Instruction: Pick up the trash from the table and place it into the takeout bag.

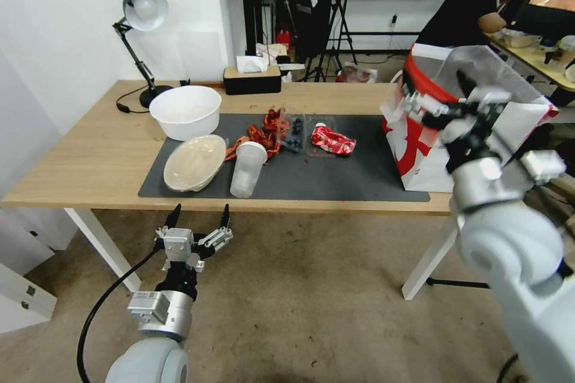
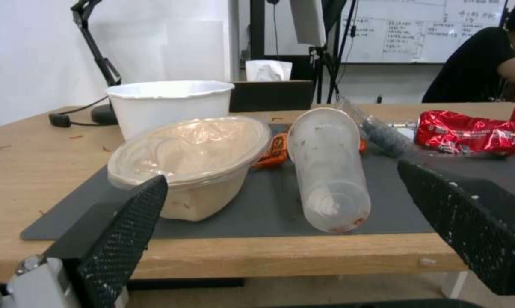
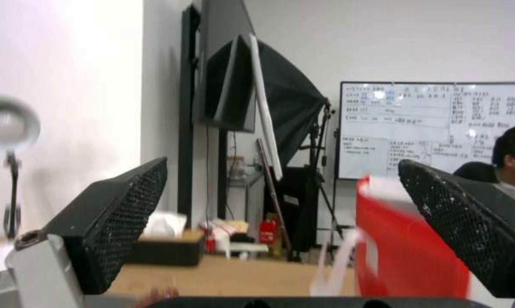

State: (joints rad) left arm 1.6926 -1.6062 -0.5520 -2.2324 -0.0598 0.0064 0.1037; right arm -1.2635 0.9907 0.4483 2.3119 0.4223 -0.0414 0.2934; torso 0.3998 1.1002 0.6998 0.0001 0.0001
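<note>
No writing is reading clearly on the large white-and-red paper takeout bag [image 1: 419, 149]. The left gripper [image 1: 200, 221] is hanging spread in front of the light wood table [image 1: 90, 161]; the right gripper [image 1: 455, 105] is hovering spread at the bag.

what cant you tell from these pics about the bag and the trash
- Inside of the takeout bag: head view, hidden by its walls and the right hand in front.
- The bag in the right wrist view: blurred, cut off by the edge.
- Contents of the lidded container: cloudy lid hides them.

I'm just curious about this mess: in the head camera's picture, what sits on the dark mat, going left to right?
Oval lidded container → frosted plastic cup → crumpled red can → takeout bag at the mat's right end.
</note>
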